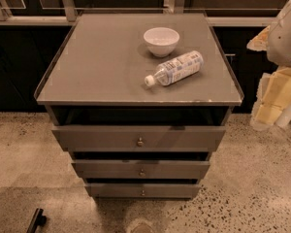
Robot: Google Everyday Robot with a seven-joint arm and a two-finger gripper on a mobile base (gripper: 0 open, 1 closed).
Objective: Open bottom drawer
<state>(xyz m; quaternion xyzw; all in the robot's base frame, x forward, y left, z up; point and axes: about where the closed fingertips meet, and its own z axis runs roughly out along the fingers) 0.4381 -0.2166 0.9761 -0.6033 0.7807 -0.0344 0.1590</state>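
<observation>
Plainly, the bottom drawer (116, 190) is the lowest and slimmest of the three grey-brown fronts, just above the speckled floor (252, 188), under the middle drawer (111, 169) and the tall top drawer (102, 138). It looks shut to me, though from this high angle I cannot be sure it is fully home. My jaws hang with my arm (280, 89) at the right edge of the view, beside the cabinet's right side at about the height of the counter (97, 67) edge, well apart from the drawer; whether they stand wide or narrow I cannot tell. The front looks like a stiff, flat panel with nothing to catch except its small round knob (143, 193) at the centre, so that is where I would take hold, closing from either side of it. I judge the knob hard and smooth, so it may slip if I grip shallowly or pull at a slant; a straight, level pull seems best. What the drawer holds is hidden, so I cannot judge its weight and would expect some drag at the start. Up on the counter a white bowl (161, 41) stands beside a plastic bottle (177, 68) lying on its side, and a jerk could set that bottle rolling.
</observation>
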